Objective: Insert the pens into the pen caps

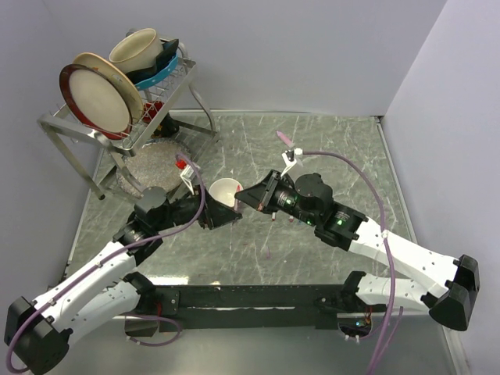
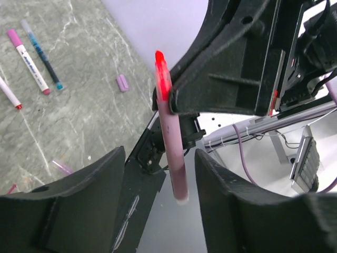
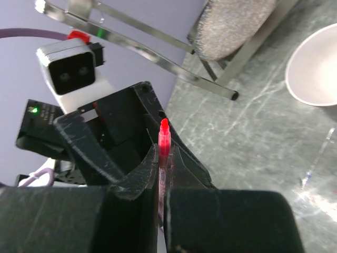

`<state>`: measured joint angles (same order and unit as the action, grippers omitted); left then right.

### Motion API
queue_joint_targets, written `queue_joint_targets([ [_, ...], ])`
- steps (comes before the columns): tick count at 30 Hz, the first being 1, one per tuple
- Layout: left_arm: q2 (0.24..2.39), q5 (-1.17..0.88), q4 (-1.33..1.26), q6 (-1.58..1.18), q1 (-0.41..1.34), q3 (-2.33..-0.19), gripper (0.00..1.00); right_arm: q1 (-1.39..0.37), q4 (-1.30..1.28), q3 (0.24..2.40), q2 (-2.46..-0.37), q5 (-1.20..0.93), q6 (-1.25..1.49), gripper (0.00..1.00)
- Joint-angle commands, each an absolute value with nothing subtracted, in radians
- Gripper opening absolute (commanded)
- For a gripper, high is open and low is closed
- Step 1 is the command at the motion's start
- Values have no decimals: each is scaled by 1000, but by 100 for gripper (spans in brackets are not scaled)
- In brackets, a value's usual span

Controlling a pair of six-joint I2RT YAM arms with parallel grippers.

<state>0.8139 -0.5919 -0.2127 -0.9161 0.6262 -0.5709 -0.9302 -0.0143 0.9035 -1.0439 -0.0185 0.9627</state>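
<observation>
My right gripper [image 3: 164,154] is shut on a pen [image 3: 164,136] with a red tip and a pale pink barrel, held upright between the pads. In the left wrist view the same pen [image 2: 174,153] hangs from the right gripper [image 2: 171,101], and its blunt tail end sits between the open fingers of my left gripper [image 2: 159,158] without touching them. In the top view the two grippers, left [image 1: 223,215] and right [image 1: 248,200], meet tip to tip beside the white bowl [image 1: 226,192]. A lilac pen cap [image 2: 122,83] and three pens [image 2: 31,67] lie on the table.
A metal dish rack [image 1: 117,117] with plates and a cup stands at the back left, with a round dish of pale grains under it. A pink pen [image 1: 285,139] lies at the back middle. Side walls close the table in left and right.
</observation>
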Motion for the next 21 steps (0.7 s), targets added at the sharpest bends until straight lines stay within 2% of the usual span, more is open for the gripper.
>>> queue_joint_targets([
  [1, 810, -615, -298, -954, 630, -575, 56, -960, 71, 896, -1031, 29, 979, 0],
  [4, 816, -626, -304, -962, 630, -578, 42, -974, 66, 899, -1028, 43, 970, 0],
  [5, 818, -636, -307, -962, 629, -578, 29, -979, 69, 897, -1028, 41, 968, 0],
  [7, 822, -644, -304, -960, 630, -578, 16, -980, 74, 899, -1028, 31, 960, 0],
  [8, 819, -643, -292, -959, 630, -578, 4, -986, 71, 905, -1026, 23, 957, 1],
  [10, 810, -627, -262, -940, 630, -577, 1, -989, 42, 913, -1022, 28, 957, 10],
  [11, 796, -606, -244, -931, 630, -577, 1, -989, 31, 914, -1017, 28, 956, 25],
  [14, 750, -581, -175, -882, 630, -568, 1, -991, -32, 911, -979, 41, 953, 43],
  [17, 694, -532, -65, -806, 630, -574, 1, -991, -150, 911, -939, 89, 971, 48],
  [21, 623, -442, 135, -649, 630, -604, 1, -994, -380, 926, -951, 123, 971, 48],
])
